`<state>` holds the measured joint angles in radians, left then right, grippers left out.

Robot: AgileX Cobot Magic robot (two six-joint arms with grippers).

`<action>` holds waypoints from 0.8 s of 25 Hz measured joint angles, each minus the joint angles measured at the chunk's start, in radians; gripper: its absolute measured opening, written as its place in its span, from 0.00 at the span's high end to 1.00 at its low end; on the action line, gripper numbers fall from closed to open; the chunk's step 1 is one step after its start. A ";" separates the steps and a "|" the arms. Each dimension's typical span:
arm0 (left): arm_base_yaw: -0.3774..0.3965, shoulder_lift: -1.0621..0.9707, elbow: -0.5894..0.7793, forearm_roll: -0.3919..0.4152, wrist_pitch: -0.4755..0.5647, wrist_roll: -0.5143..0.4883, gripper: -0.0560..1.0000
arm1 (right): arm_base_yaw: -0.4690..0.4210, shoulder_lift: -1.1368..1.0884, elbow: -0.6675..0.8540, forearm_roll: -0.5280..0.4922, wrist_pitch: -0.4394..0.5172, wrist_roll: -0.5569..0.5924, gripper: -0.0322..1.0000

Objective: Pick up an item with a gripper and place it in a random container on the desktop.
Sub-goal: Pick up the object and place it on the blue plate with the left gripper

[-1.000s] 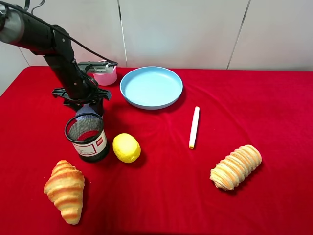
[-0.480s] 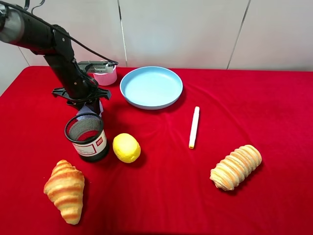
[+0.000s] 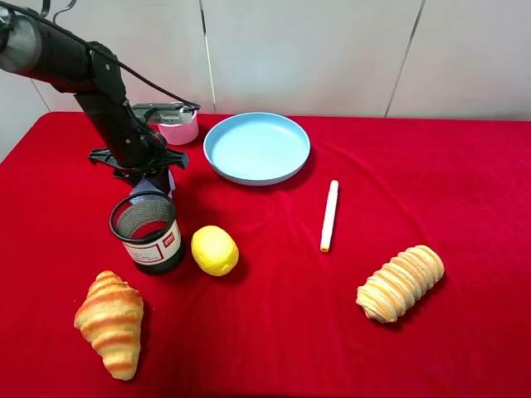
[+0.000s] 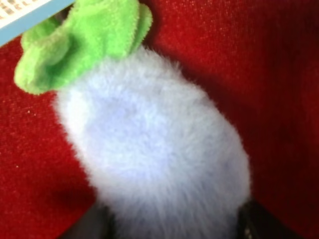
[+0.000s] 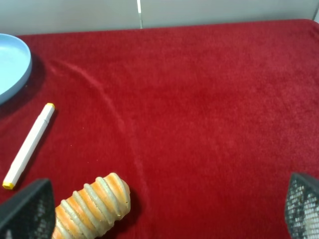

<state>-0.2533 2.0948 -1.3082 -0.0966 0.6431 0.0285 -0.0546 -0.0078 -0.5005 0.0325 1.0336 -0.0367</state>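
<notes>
The pale blue-lavender plush ball [image 4: 154,149] with its green leaf top [image 4: 79,40] fills the left wrist view, with dark fingers at either side of its base. In the high view my left gripper [image 3: 153,184] is shut on it just behind the black mesh cup [image 3: 148,234], low over the red desktop [image 3: 274,332]; only a pale sliver of the ball [image 3: 150,186] shows there. The light-blue plate [image 3: 256,148] lies empty to the right of the gripper, further back. My right gripper [image 5: 162,211] is open and empty, out of the high view.
A yellow lemon [image 3: 215,249] sits right of the mesh cup and a croissant [image 3: 109,322] lies at the front left. A white marker [image 3: 329,215] and a striped bread roll [image 3: 400,283] lie on the right. A pink cup [image 3: 178,126] stands behind the left arm.
My left gripper has closed on the plush ball behind the mesh cup. Everything else stays put.
</notes>
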 joint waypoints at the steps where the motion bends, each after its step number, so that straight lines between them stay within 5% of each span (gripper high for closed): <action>1: 0.000 -0.002 0.000 0.000 0.000 0.000 0.59 | 0.000 0.000 0.000 0.000 0.000 0.000 0.30; 20: 0.000 -0.116 -0.014 -0.001 0.051 -0.044 0.59 | 0.000 0.000 0.000 0.000 0.000 0.000 0.30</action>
<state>-0.2533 1.9786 -1.3220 -0.0978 0.6941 -0.0152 -0.0546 -0.0078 -0.5005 0.0325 1.0336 -0.0367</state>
